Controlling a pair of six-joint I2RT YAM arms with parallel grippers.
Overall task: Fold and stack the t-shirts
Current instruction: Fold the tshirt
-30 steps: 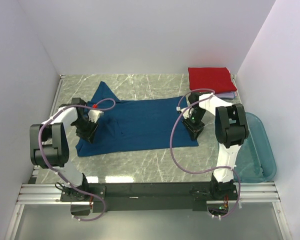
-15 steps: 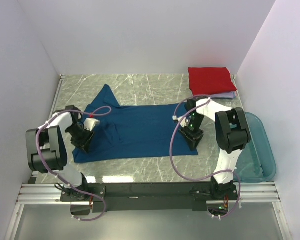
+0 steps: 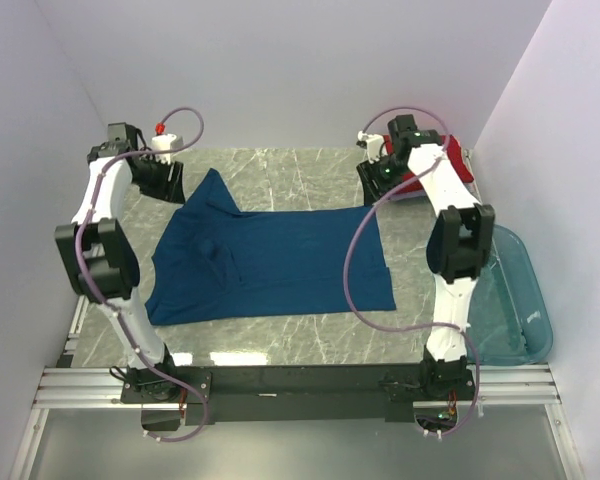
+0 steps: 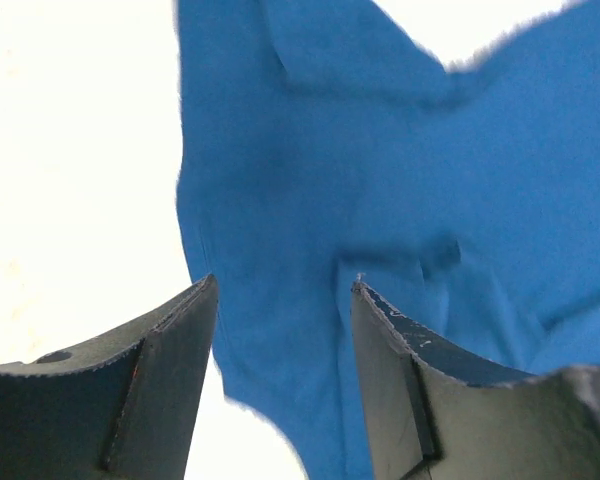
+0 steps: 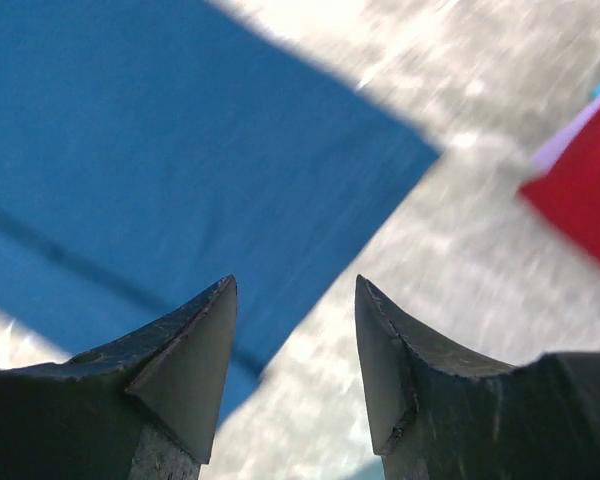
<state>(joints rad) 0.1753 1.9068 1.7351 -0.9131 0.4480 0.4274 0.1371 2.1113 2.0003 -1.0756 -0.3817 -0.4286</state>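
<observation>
Three tees counted: dark blue t-shirt (image 3: 270, 265) spread flat at centre, red t-shirt (image 5: 585, 195) at two o'clock largely hidden behind right arm (image 3: 462, 245), lavender t-shirt (image 5: 570, 135) a mere sliver; left gripper (image 4: 280, 285) and right gripper (image 5: 292, 285) both spread apart, empty.

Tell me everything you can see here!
dark blue t-shirt: one, dark blue, spread out mid-table
red t-shirt: one, red, far right corner
lavender t-shirt: one, pale lavender, peeking out at the red one's edge
tub: one, see-through teal, near right side
table: one, grey marble
left gripper: one, black, open, up at far left
right gripper: one, black, open, up near the red t-shirt
</observation>
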